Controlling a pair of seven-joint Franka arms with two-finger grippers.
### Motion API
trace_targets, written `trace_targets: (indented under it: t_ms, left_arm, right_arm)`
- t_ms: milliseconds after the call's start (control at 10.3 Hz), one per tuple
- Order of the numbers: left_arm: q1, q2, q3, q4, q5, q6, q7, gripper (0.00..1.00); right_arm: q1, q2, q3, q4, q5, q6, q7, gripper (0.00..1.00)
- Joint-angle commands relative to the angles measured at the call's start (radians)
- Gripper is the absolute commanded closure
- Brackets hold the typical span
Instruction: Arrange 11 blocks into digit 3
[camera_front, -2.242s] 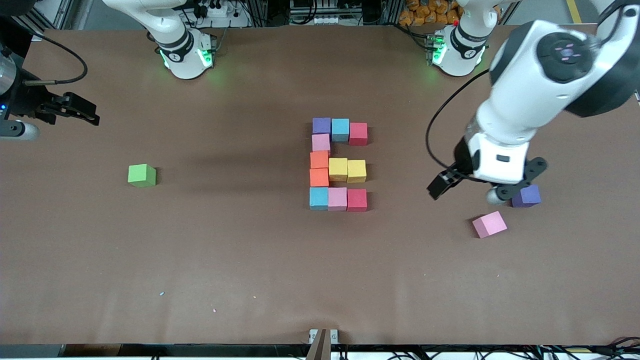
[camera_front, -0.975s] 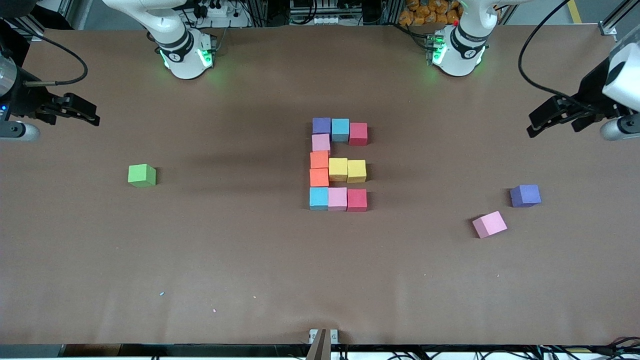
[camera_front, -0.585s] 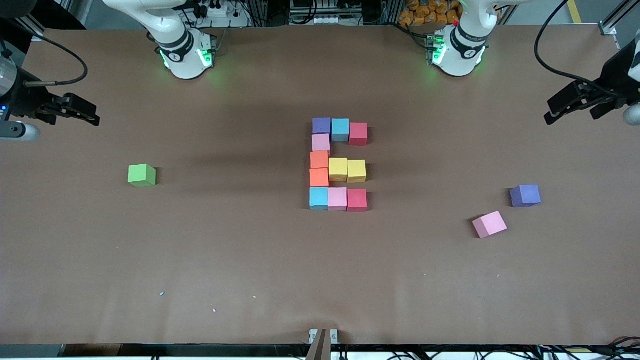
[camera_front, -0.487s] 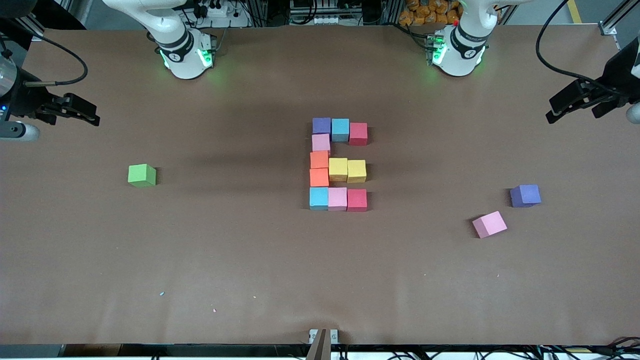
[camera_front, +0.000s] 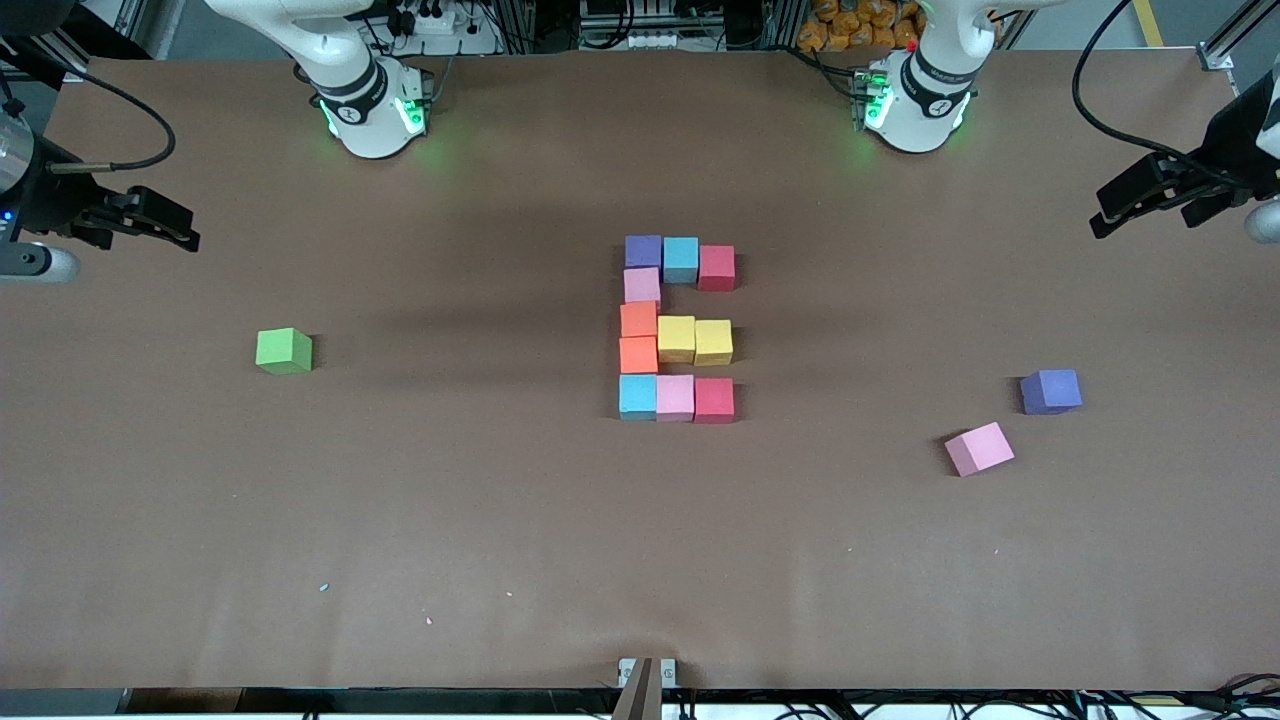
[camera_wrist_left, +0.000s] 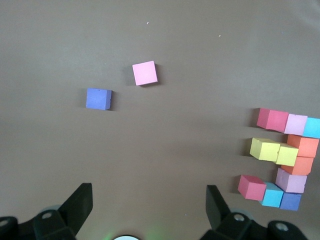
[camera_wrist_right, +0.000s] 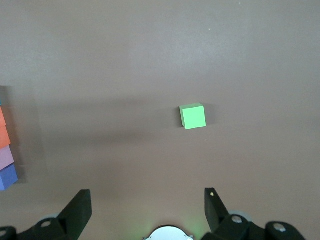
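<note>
progress: eleven blocks (camera_front: 677, 339) laid as a 3, judged done | spare: three cubes left aside | left gripper (camera_front: 1150, 205), right gripper (camera_front: 140, 222): fingers spread, nothing held

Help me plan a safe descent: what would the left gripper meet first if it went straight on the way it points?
Probably bare table. The open left gripper points down there; the loose purple block and pink block lie off that line, though depth is uncertain.

We see brown table (camera_front: 500, 520) | eleven blocks (camera_front: 677, 339) clustered at centre | green cube (camera_front: 284, 351) at their 9 o'clock | loose purple cube (camera_front: 1051, 391), loose pink cube (camera_front: 979, 448) at 4 o'clock
</note>
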Motion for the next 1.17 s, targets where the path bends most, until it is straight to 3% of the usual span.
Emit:
trace_targets:
  t_ms: [0,195,487,1072]
  left_arm:
    - [-0.015,-0.043,0.022,-0.054,-0.006,0.0,0.034,0.0]
    - [-0.027,-0.053,0.028,-0.074,-0.003,0.01,0.034,0.0]
    - [-0.035,-0.118,0.027,-0.179,0.034,0.087,0.036,0.0]
    - [-0.047,-0.078,0.027,-0.163,0.044,0.087,0.036,0.0]
  right_arm:
    - [-0.003,-0.001,-0.002,0.0,0.003,-0.009,-0.002,0.0]
    - [-0.006,-0.001,-0.002,0.002,0.002,-0.009,-0.002,0.0]
    - [-0.003,-0.001,-0.003,-0.001,0.002,-0.009,-0.002,0.0]
    - [-0.007,0.0,-0.005,-0.003,0.002,-0.01,-0.002,0.0]
